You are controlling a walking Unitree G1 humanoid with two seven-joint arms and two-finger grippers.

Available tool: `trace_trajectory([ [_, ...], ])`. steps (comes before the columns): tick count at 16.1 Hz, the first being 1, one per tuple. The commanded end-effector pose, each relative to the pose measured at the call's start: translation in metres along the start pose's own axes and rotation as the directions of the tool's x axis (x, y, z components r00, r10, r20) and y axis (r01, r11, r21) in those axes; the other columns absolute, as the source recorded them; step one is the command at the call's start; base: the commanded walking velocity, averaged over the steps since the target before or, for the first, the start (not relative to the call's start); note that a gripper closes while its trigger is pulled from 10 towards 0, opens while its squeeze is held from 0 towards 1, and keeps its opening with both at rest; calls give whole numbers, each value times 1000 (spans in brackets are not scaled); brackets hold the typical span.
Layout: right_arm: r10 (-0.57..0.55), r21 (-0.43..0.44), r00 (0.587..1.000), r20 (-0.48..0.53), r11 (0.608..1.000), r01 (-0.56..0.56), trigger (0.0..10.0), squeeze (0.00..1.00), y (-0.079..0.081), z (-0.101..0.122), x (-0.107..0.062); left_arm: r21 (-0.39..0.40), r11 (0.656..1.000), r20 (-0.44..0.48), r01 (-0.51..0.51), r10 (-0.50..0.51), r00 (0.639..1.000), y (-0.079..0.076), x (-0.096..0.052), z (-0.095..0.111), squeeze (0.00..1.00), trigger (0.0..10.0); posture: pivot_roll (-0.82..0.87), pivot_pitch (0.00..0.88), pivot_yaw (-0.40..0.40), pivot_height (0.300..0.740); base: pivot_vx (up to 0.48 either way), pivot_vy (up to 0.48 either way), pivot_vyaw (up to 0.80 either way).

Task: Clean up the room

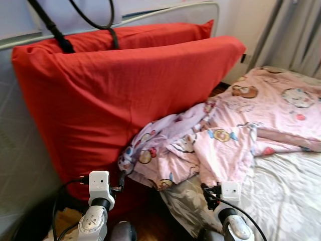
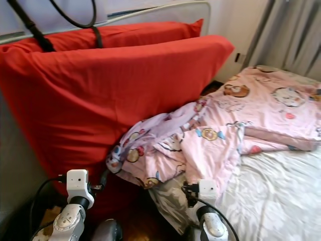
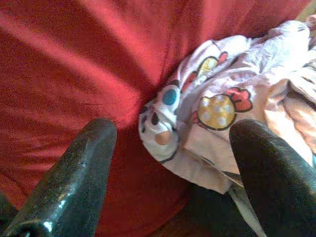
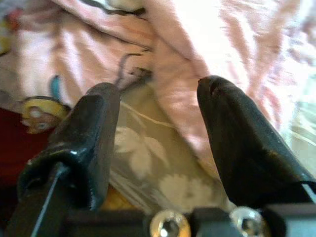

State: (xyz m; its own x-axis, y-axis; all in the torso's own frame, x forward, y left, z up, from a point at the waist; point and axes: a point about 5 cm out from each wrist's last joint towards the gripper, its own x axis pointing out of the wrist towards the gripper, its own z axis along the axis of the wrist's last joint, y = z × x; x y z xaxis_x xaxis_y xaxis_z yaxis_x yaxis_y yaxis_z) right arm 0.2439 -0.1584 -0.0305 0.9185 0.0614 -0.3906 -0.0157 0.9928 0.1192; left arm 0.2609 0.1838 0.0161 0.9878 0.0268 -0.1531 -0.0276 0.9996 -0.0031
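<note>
Two large red fabric pillows (image 1: pixel 125 85) stand upright at left, leaning against the grey headboard (image 1: pixel 165 11). The crumpled pink cartoon-print cotton blanket (image 1: pixel 235 125) lies right, touching them. Left gripper (image 3: pixel 173 148) and right gripper (image 4: pixel 158 118) hover near, fingers spread, empty.

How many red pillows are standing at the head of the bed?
2. The front red pillow leans beside the pink blanket; the back red pillow stands behind it, mostly hidden. More may be hidden.
</note>
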Motion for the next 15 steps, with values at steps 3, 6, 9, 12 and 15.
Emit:
trace_trajectory([
  [3, -79, 42, 997, -18, 996, 79, 10000, 0, -10, 3, 3, -2, 1000, -10, 6, -6, 1000, 0, 1, 0, 0, 10000, 29, 0, -24, 615, 0, 0, 0],
  [6, -116, 56, 992, -43, 991, 119, 10000, 0, -16, 2, 4, -3, 1000, -10, 4, -4, 1000, 0, 0, 0, 0, 10000, 31, 0, -25, 615, 0, 0, 0],
  [9, -115, 59, 993, -36, 991, 117, 10000, 0, -14, 6, 6, -5, 1000, -13, 3, -3, 1000, 1, 0, 0, 0, 10000, 31, 0, -26, 615, 0, 0, 0],
  [12, -105, 62, 994, -35, 992, 108, 10000, 0, -11, 6, 7, -5, 1000, -15, 7, -7, 1000, 0, 0, 0, 0, 10000, 32, 0, -25, 615, 0, 0, 0],
  [15, -105, 62, 994, -37, 992, 107, 10000, 0, -11, 6, 7, -5, 1000, -16, 8, -8, 1000, 1, 0, 0, 0, 10000, 32, 0, -25, 615, 170, 0, 0],
])
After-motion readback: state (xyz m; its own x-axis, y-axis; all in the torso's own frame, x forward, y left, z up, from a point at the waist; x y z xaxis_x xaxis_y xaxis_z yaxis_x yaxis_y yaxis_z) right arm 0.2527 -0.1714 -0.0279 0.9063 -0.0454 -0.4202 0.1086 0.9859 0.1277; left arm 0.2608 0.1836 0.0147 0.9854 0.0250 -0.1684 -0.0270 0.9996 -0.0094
